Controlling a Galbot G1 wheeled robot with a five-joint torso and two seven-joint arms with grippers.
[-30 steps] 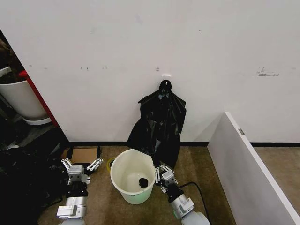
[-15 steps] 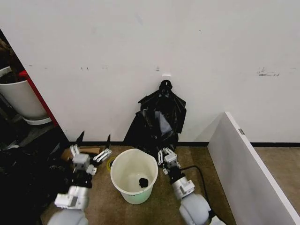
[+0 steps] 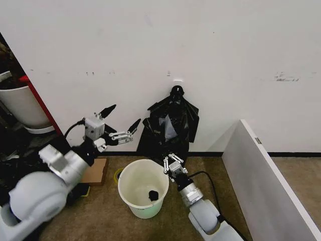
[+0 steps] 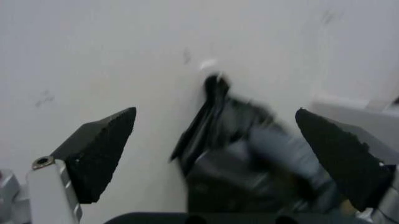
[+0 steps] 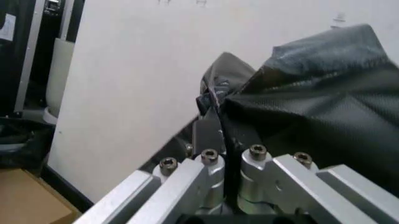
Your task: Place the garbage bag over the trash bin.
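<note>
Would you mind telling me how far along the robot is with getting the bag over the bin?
Early. The bin stands bare, only a small dark thing inside. In hand: the right hand, shut on the bag, pinches black plastic low in the bunch on the wall. The left hand is open, raised beside it. Left: pulling a bag free, opening it, fitting it over the rim.

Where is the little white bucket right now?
In the head view the trash bin stands on the brown floor near the wall, just in front of the hanging black bags, with the right gripper at its rim.

Open trash bin [image 3: 131, 176] mouth, wall-hung garbage bag [image 3: 170, 130] behind.
</note>
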